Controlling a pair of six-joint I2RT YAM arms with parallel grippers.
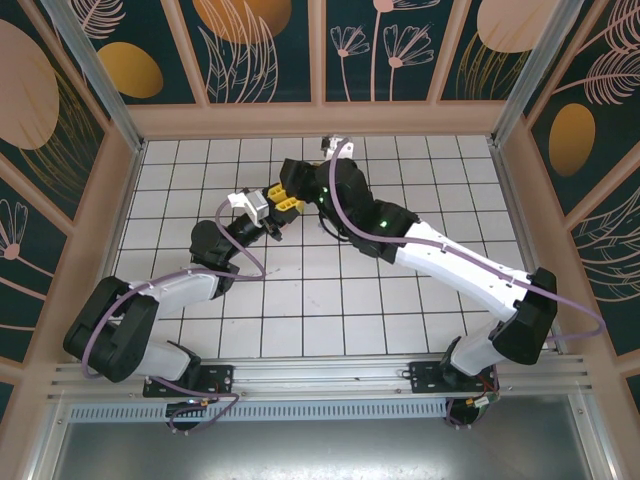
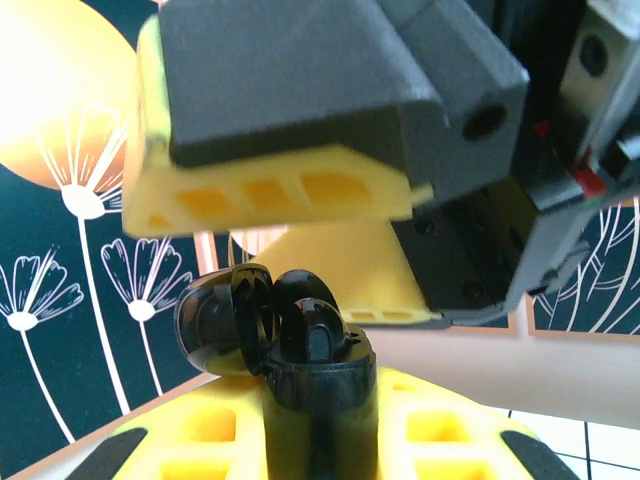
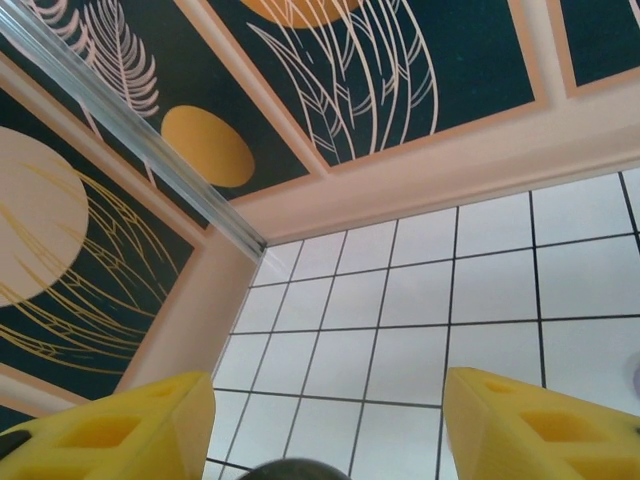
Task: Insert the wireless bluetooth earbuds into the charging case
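The left jaws grip the black case (image 2: 318,395) upright, its lid (image 2: 225,320) swung open to one side. A black earbud (image 2: 308,335) sits in the case's top, just below the right jaws, which stand wide open above the table (image 3: 420,350).

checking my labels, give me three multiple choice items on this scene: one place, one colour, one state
1. The charging case sits: A flat on the tiles; B in the left gripper; C on the near rail.
2. Case colour: A black; B pink; C lilac.
3. The right gripper is: A shut on an earbud; B open; C shut empty.
Answers: B, yellow fingers flank the case in the left wrist view; A, body and lid are black; B, its fingers stand apart in the right wrist view.
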